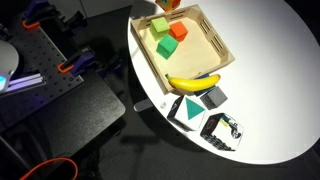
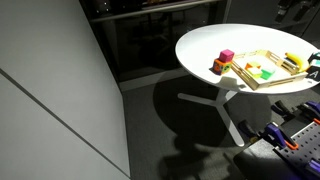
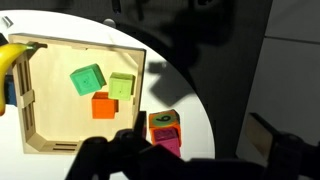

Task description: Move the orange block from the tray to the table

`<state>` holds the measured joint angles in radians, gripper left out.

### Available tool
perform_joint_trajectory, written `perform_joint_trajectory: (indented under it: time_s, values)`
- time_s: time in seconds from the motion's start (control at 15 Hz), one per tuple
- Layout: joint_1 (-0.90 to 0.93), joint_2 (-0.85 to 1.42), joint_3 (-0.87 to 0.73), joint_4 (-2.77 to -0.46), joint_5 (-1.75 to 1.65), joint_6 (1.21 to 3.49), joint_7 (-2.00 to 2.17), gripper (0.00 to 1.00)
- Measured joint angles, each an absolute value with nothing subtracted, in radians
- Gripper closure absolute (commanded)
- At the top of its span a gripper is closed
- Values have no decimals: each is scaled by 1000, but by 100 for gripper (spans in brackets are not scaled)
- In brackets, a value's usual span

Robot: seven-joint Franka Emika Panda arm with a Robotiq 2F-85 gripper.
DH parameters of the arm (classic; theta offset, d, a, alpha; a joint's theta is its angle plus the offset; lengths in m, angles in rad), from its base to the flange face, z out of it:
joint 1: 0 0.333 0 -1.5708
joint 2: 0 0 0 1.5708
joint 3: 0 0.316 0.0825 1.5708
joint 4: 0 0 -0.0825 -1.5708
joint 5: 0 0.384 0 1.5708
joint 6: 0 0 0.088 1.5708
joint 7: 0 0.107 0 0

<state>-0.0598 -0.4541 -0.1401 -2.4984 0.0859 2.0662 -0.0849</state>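
The orange block (image 3: 103, 105) lies inside the light wood tray (image 3: 60, 145), next to two green blocks (image 3: 87, 79). It also shows in an exterior view (image 1: 179, 31), in the tray (image 1: 225, 50) on the round white table (image 1: 270, 60). In the wrist view my gripper (image 3: 190, 160) hangs high above the table edge, to the right of the tray. Its dark fingers stand wide apart with nothing between them. The gripper does not show in the exterior view from above.
A banana (image 1: 193, 81) lies along one tray rim. An orange numbered cube (image 3: 164, 123) and a pink cube (image 3: 166, 143) stand on the table beside the tray. A white and black cube with a teal triangle (image 1: 187, 110) and a grey block (image 1: 214, 97) lie beyond the banana. A dark perforated bench (image 1: 50, 90) stands beside the table.
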Motion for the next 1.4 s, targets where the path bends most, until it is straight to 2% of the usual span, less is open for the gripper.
perform_joint_trajectory:
  time_s: [0.67,1.4]
  values:
    - [-100,-180,-157,-2286,83,2001,-101,0]
    - [-152,-39,-180,-2258,67,2094,-133,0]
